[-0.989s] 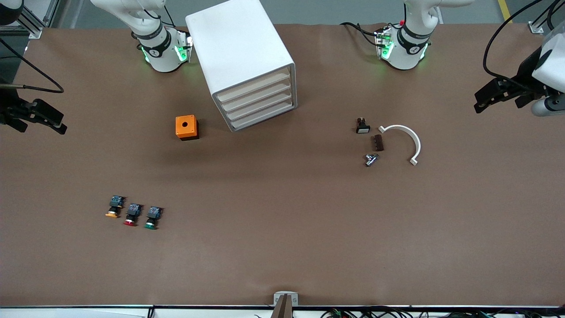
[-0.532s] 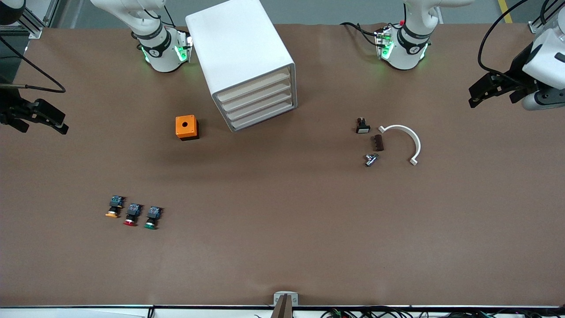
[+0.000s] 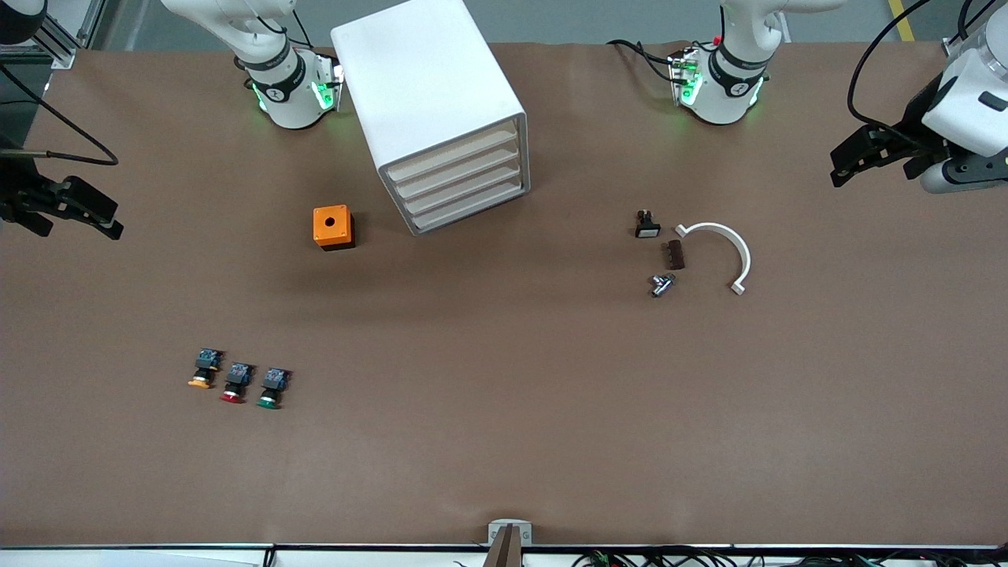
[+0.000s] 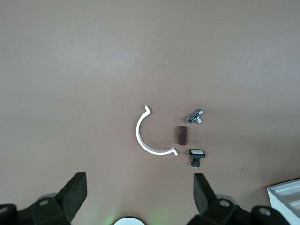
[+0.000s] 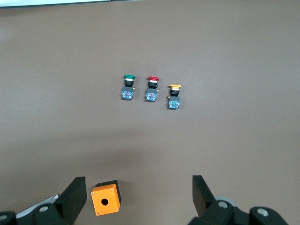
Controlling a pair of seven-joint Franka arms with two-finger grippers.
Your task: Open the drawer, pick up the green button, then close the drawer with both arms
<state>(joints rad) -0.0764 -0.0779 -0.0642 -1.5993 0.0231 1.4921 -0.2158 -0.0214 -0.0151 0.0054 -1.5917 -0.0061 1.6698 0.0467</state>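
The white cabinet (image 3: pixel 429 102) stands near the arm bases with all four drawers shut; the drawer (image 3: pixel 465 194) is second from bottom. A corner of the cabinet shows in the left wrist view (image 4: pixel 287 200). The green-capped button (image 3: pixel 269 390) lies on the table nearer the front camera, toward the right arm's end, and shows in the right wrist view (image 5: pixel 128 86). My left gripper (image 3: pixel 843 164) (image 4: pixel 139 192) is open and empty, up over the left arm's end of the table. My right gripper (image 3: pixel 110 220) (image 5: pixel 139 194) is open and empty, over the right arm's end.
The red-capped button (image 3: pixel 235 386) and the orange-capped button (image 3: pixel 203 372) lie beside the green one. An orange box (image 3: pixel 333 227) sits beside the cabinet. A white curved piece (image 3: pixel 741 245), brown block (image 3: pixel 674 254), metal fitting (image 3: pixel 661 283) and small black switch (image 3: pixel 646 224) lie toward the left arm's end.
My left gripper has moved a little toward the arm bases and the table's middle. My right gripper has hardly moved. Nothing on the table has moved.
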